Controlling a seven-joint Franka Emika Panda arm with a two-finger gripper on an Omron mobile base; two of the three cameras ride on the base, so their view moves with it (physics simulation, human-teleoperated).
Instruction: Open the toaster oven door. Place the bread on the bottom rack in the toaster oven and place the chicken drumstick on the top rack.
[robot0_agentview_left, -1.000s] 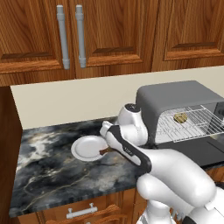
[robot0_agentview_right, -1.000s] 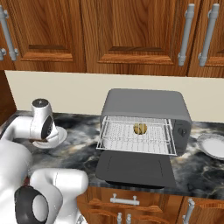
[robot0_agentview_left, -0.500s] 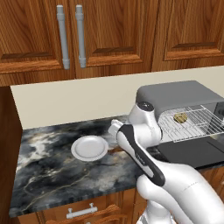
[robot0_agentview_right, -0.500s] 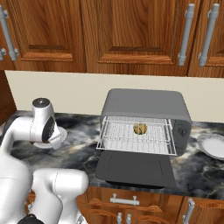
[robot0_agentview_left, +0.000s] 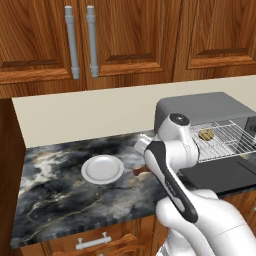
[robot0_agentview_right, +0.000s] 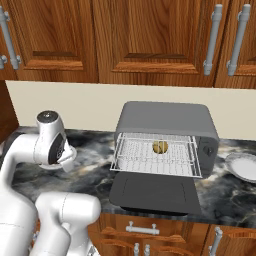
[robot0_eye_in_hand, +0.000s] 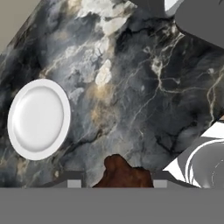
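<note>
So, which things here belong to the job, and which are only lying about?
Job:
toaster oven
toaster oven door, open
bread on a wire rack
chicken drumstick, in the gripper

Lying about:
white plate, left of the oven
second plate, right of the oven

Toaster oven (robot0_agentview_right: 167, 122) at the back of the tabletop (robot0_agentview_left: 65, 192), against the wall. Door (robot0_agentview_right: 152, 192) folded down flat in front of the toaster oven, resting over the tabletop's front part. Rack (robot0_agentview_right: 156, 156) slid partly out of the toaster oven above the door, bread (robot0_agentview_right: 160, 147) on it near its back. Plate (robot0_agentview_left: 102, 169) on the tabletop well left of the toaster oven. Second plate (robot0_agentview_right: 242, 166) on the tabletop just right of the toaster oven. Chicken drumstick (robot0_eye_in_hand: 123, 174) between the pincer (robot0_eye_in_hand: 117, 183) fingers, above the tabletop, between the first plate and the toaster oven.
</note>
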